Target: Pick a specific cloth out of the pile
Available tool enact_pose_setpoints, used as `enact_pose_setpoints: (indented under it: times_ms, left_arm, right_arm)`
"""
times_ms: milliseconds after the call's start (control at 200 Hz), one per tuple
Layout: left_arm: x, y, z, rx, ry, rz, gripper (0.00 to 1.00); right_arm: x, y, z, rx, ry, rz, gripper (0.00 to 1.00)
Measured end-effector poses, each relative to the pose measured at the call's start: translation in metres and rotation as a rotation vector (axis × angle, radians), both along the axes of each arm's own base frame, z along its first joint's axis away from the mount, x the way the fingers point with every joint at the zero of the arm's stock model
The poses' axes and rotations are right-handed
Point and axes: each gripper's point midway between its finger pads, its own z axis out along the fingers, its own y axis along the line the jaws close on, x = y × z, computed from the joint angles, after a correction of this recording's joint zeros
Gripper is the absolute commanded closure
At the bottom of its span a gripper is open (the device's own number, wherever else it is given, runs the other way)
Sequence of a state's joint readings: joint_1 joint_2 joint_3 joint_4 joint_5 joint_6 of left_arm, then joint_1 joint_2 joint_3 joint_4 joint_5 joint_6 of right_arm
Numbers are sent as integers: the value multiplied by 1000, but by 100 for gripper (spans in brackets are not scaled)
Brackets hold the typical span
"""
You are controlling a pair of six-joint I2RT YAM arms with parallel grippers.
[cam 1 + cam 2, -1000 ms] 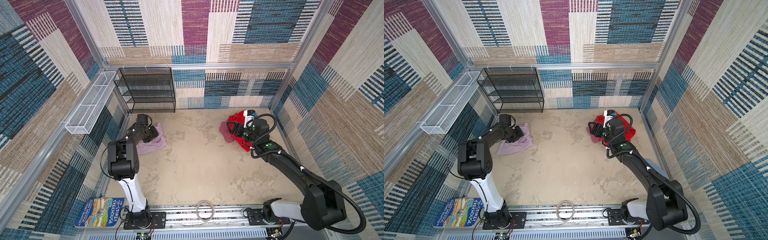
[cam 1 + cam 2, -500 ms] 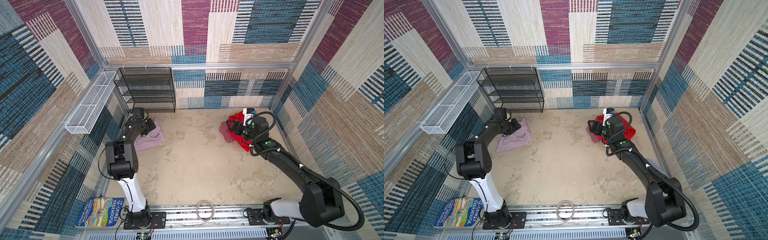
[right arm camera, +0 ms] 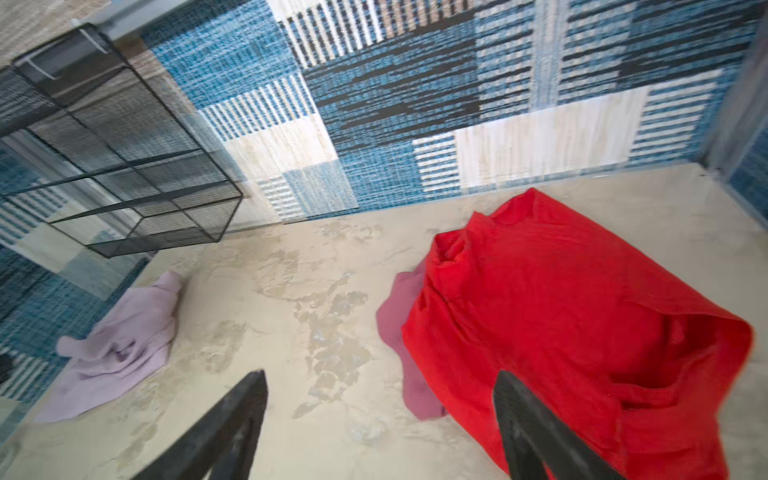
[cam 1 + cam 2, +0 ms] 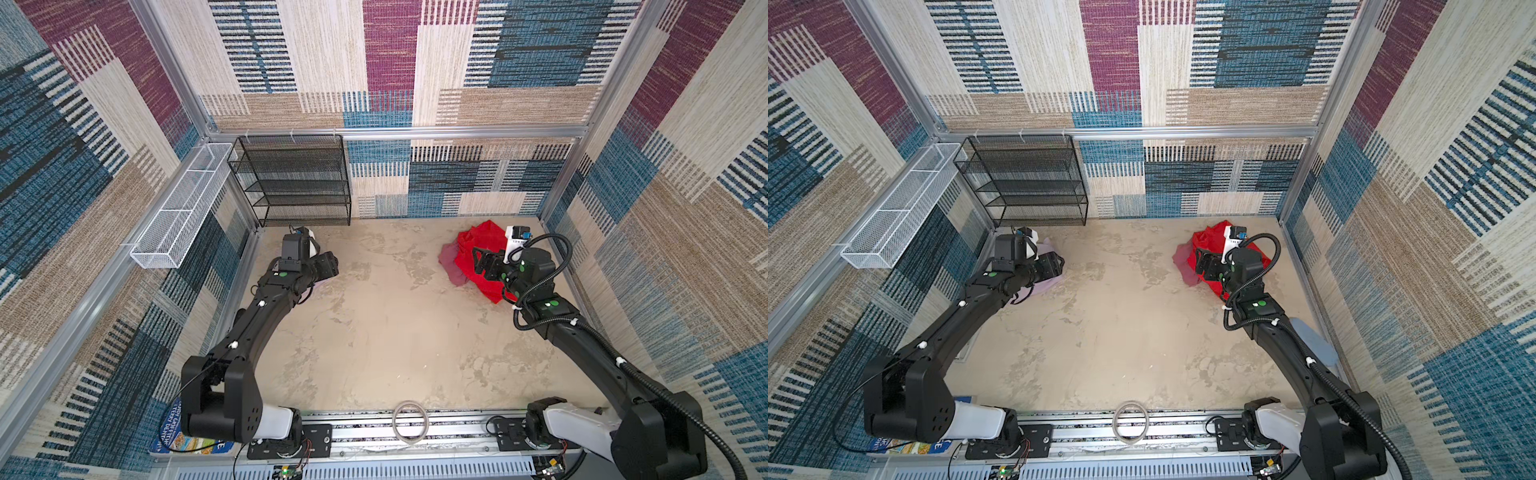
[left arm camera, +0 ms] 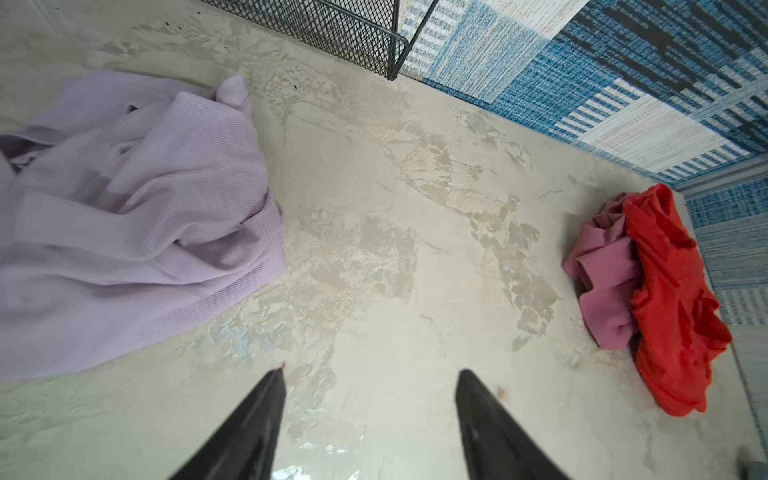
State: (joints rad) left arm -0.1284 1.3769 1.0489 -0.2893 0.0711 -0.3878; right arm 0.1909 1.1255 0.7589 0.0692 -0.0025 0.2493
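Note:
The cloth (image 5: pixel 133 224), pale lilac and crumpled, lies on the floor at the back left, apart from the pile. In a top view only a part of the cloth (image 4: pixel 1047 283) shows under my left arm. My left gripper (image 5: pixel 370 372) hovers open beside it above bare floor, with nothing between its fingers. The pile is a bright red cloth (image 3: pixel 561 311) over a dusty maroon-pink cloth (image 3: pixel 399 311) at the back right. My right gripper (image 3: pixel 380 374) stands open at the pile's near edge, holding nothing. In both top views the left gripper (image 4: pixel 330 266) and right gripper (image 4: pixel 478 262) point toward the middle.
A black mesh shelf rack (image 4: pixel 299 183) stands against the back wall behind the lilac cloth. A white wire basket (image 4: pixel 178 208) hangs on the left wall. A ring (image 4: pixel 410 422) rests on the front rail and a book (image 4: pixel 187 436) lies by the left arm's base.
My left gripper has opened and lifted off the lilac cloth, which stays on the floor. The right gripper's jaws have spread wider near the red cloth.

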Motion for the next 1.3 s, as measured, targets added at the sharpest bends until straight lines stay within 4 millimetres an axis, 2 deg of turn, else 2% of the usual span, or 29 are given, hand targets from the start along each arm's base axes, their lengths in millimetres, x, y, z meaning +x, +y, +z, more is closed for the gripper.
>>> enact_pose_setpoints:
  times_ms: [220, 325, 401, 481, 541, 611, 896, 1082, 1297]
  left_arm:
    - [-31, 34, -19, 147, 10, 113, 24]
    - [-42, 52, -32, 239, 34, 166, 25]
    - [-48, 63, -38, 301, 35, 192, 25]
    - [-55, 74, -52, 358, 40, 222, 26]
    - [-60, 79, -63, 391, 44, 225, 26]
    - [-62, 81, -71, 414, 35, 222, 26]
    - [-52, 83, -74, 456, -119, 212, 26]
    - [-42, 81, -70, 479, -214, 194, 26]
    - [-29, 83, -76, 523, -276, 173, 26]
  right_arm:
    - [-21, -54, -23, -156, -79, -211, 3]
    - [-32, -77, -42, -204, -94, -314, 2]
    - [-39, -87, -54, -224, -111, -364, 0]
    - [-47, -93, -77, -246, -112, -391, 0]
    - [-52, -97, -94, -273, -93, -405, 0]
    - [-55, -101, -102, -292, -92, -425, 0]
    - [-52, -103, -87, -278, -205, -448, 0]
    - [-46, -101, -88, -292, -228, -437, 0]
    - [-43, -95, -96, -309, -251, -401, 0]
